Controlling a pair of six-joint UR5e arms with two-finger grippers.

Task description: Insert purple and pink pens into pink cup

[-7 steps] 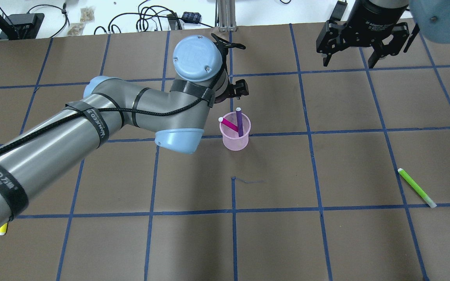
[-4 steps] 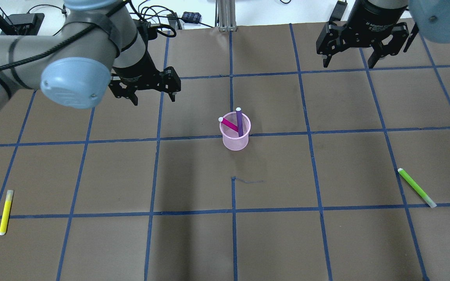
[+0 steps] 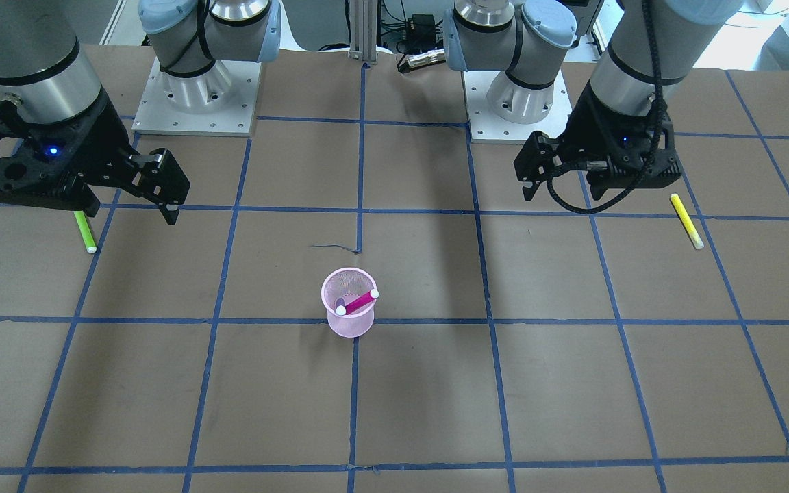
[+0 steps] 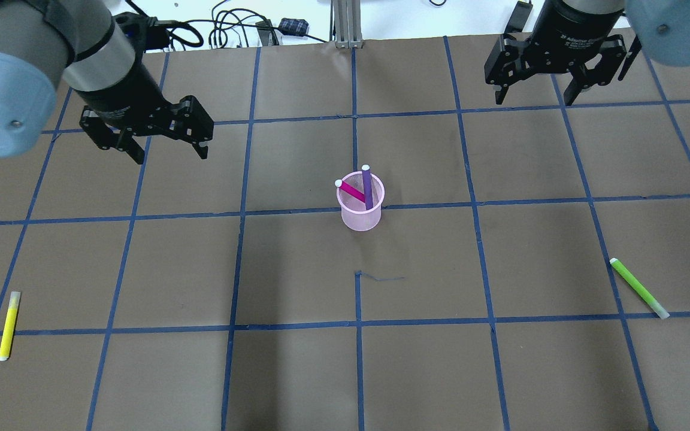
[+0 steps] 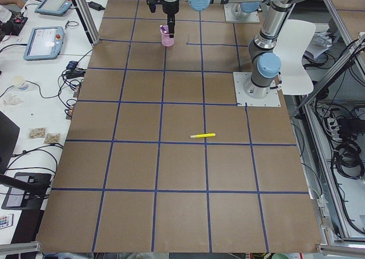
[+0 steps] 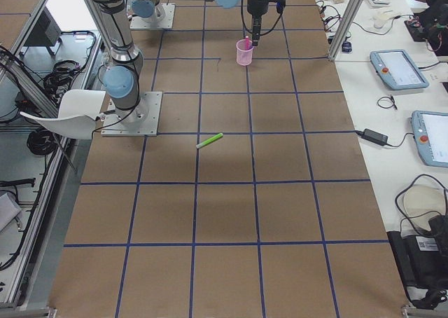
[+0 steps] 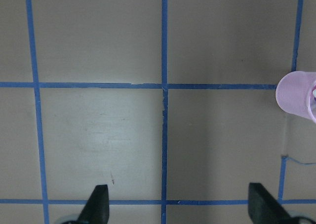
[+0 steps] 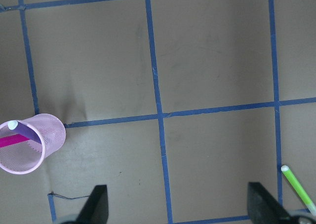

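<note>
In the overhead view the pink cup [image 4: 362, 220] stands upright just above the frame's middle. The pink pen [image 4: 352, 191] and the purple pen [image 4: 368, 188] are both inside it, leaning on its rim because they are longer than the cup is deep. The task looks complete. That would explain why the left gripper [image 4: 171, 156] at upper left and the right gripper [image 4: 534, 99] at upper right hang with jaws spread and empty, each well apart from the cup. A yellow pen [image 4: 8, 326] at lower left and a green pen [image 4: 638, 287] at right lie flat on the table, probably left there because the task does not ask for them. The front-facing view shows the cup just below centre, with both pens' white ends above its rim and the grippers far off at upper left and upper right. Both side views show the cup small near the top edge, so detail is hard to read. In the left wrist view the cup is cut off by the right edge, and the two fingertips at the bottom stand wide apart with only table between them. In the right wrist view the cup sits at lower left with the pens inside, the green pen is at lower right, and the fingertips are again spread and empty.
</note>
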